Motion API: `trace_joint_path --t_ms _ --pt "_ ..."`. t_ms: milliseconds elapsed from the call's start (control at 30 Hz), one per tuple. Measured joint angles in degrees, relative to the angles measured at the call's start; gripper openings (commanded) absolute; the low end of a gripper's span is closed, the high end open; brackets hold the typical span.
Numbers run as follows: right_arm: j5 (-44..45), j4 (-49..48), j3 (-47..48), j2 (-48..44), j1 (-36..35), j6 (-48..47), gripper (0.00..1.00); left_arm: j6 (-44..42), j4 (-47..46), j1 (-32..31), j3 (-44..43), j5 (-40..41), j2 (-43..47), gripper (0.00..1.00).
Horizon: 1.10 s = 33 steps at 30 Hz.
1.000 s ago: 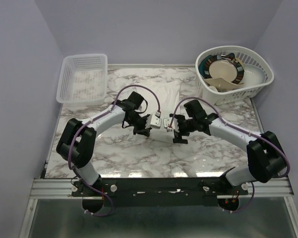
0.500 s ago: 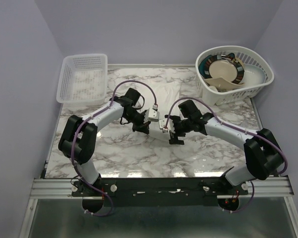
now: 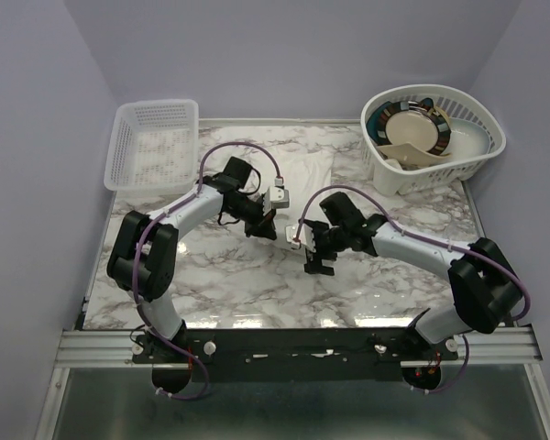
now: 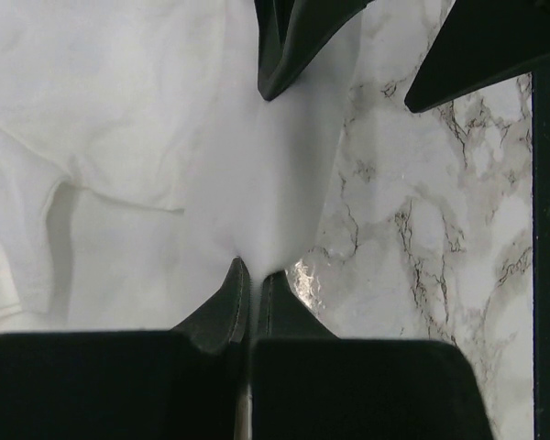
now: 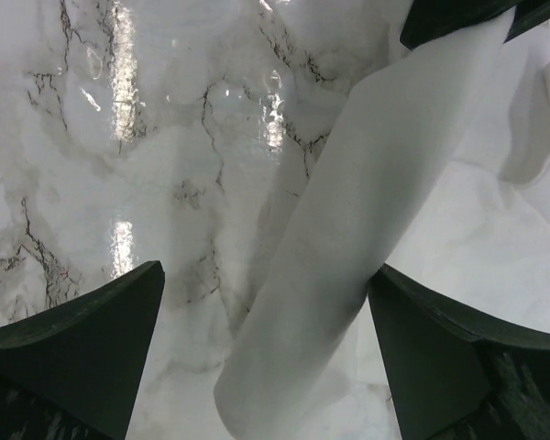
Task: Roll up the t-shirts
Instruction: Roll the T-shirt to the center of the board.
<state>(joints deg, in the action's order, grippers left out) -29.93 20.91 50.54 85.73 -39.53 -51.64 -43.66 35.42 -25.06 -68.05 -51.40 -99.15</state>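
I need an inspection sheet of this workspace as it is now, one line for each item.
Surface: marble table, glossy, with light reflections.
Job's things: one white t-shirt in sight, spread at the middle, its near edge turned into a loose roll.
Clutter: lattice basket rear left, nothing seen inside; round basket rear right, holding dishes.
Grippers: left gripper shut, fingers pinching the shirt's edge; right gripper open, the roll between its fingers.
Cables: purple cables looped along both arms, no snag seen.
Surroundings: lilac walls; metal rail at the near edge.
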Motion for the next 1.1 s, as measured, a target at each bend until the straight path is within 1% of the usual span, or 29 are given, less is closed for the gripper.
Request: trace_joint_path --t_ms 33,100,133,333,400,433,500,533,567,600,667,700,767,800,867,900,933,967,1000,1033,1100 --pt "0.79 -0.7 -0.31 0.0 -0.15 0.48 0.92 0.15 -0.04 0.11 0.0 -0.11 0.0 0.0" --pt "2.69 -2.25 -1.09 0.09 -0.44 1.49 0.88 0.48 -0.15 0.26 0.04 -0.46 0.02 0.0" --pt "3.72 -3.06 -1.46 0.15 -0.5 2.08 0.84 0.59 -0.17 0.31 0.04 -0.66 0.02 0.0" --pt "7.37 -5.55 -2.6 0.26 -0.5 4.17 0.72 0.94 -0.35 1.01 0.35 -1.16 0.04 0.0" --pt "8.0 -5.99 -2.73 0.26 -0.5 4.5 0.7 1.09 -0.5 1.18 0.66 -1.18 0.04 0.0" --pt "8.26 -6.16 -2.86 0.26 -0.5 4.72 0.66 1.11 -0.52 1.31 0.79 -1.2 0.04 0.0" --pt "8.7 -6.32 -3.19 0.26 -0.5 5.16 0.52 1.18 -0.68 1.38 1.09 -1.2 0.07 0.0" --pt "8.96 -6.32 -3.28 0.26 -0.5 5.4 0.37 1.29 -0.72 1.38 1.25 -1.2 0.11 0.01" --pt "9.14 -6.32 -3.56 0.26 -0.5 5.29 0.28 1.33 -0.83 1.38 1.46 -1.2 0.17 0.09" --pt "9.33 -6.29 -3.72 0.26 -0.5 5.25 0.21 1.36 -0.94 1.38 1.66 -1.2 0.26 0.3" --pt "9.64 -6.23 -3.8 0.28 -0.5 5.55 0.04 1.38 -1.18 1.38 2.21 -1.18 0.46 0.42" --pt "9.77 -6.23 -3.8 0.28 -0.5 5.62 0.01 1.73 -1.88 1.38 2.91 -1.09 0.87 0.51" --pt "9.99 -5.95 -3.8 0.31 -0.5 5.77 0.0 1.95 -2.97 1.44 5.33 -0.5 2.8 0.6" --pt "10.19 -5.81 -3.8 0.33 -0.5 5.79 0.01 1.97 -4.39 1.44 7.15 -0.15 4.46 0.72" --pt "10.32 -5.68 -3.8 0.33 -0.5 5.77 0.0 1.49 -6.38 1.42 12.37 0.92 9.84 0.8" --pt "10.34 -5.64 -3.8 0.33 -0.5 5.77 0.0 1.44 -7.26 1.38 13.84 1.31 11.52 0.82" --pt "10.38 -5.53 -3.8 0.35 -0.5 5.77 0.0 0.85 -8.76 1.22 16.85 1.9 15.13 0.82" --pt "10.38 -5.35 -3.8 0.35 -0.5 5.77 0.0 0.55 -9.57 1.01 18.67 2.34 17.35 0.85" --pt "10.38 -5.07 -3.8 0.35 -0.5 5.77 0.0 0.28 -10.51 0.59 20.13 2.91 19.04 0.98" --pt "10.38 -4.79 -3.8 0.37 -0.5 5.77 0.0 -0.15 -11.93 -0.37 22.14 3.56 21.38 0.98" --pt "10.38 -4.37 -3.8 0.44 -0.5 5.77 0.01 -0.63 -14.43 -2.12 24.48 5.25 23.28 0.98"
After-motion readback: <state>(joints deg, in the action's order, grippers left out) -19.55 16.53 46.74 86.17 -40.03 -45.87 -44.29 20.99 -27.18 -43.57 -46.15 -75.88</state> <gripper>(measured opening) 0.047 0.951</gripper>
